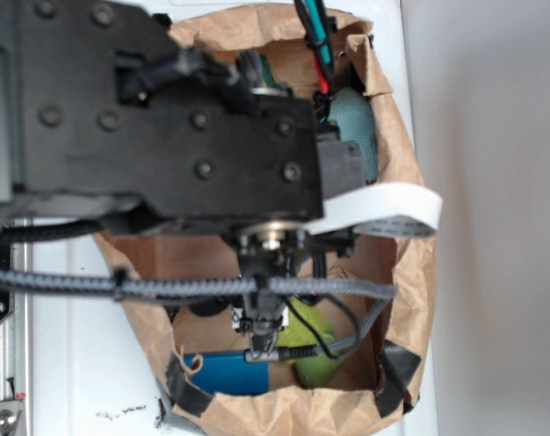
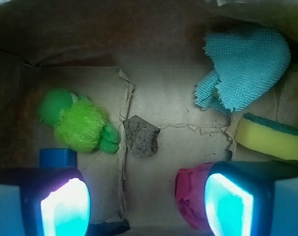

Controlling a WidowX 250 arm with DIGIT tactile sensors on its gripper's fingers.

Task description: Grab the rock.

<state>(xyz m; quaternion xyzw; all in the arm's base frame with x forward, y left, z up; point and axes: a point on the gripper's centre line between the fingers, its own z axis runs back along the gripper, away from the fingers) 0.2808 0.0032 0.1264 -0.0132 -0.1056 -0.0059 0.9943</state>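
- Count, wrist view: 1 small grey-brown angular rock w/ rough speckled surface (image 2: 141,136); 1 fuzzy green plush toy (image 2: 80,123); 1 teal terry cloth, bunched (image 2: 245,66); 1 yellow sponge w/ green scrub top (image 2: 272,137); 1 crumpled magenta-red cloth ball (image 2: 191,196); 1 blue rectangular object, only its top edge showing (image 2: 58,157).
- Rock lies on the bag floor about mid-frame, touching the torn paper seam, just beside the plush toy's foot on its right; apart from the red cloth ball & well apart from the sponge.
- End effector (image 2: 144,204): released, 2 glowing cyan-lit fingers (image 2: 65,209) spread wide at the frame bottom, nothing between them. Rock sits above the gap, not touched by either finger. Right finger overlaps the red cloth ball in view; contact cannot tell.
- Arm, exterior view: black WidowX arm (image 1: 166,118) reaches over the open brown paper bag (image 1: 411,272) pointing down into it; black cables & a white flat ribbon cable (image 1: 393,207) trail off the wrist.
- Exterior also shows plush toy (image 1: 313,338), blue object (image 1: 230,372) & teal cloth (image 1: 357,127) inside the bag; rock hidden by the arm there.
- Surface: creased brown paper bag floor w/ dark specks; bag stands on a white worktop (image 1: 75,363); pale plain wall to the right.
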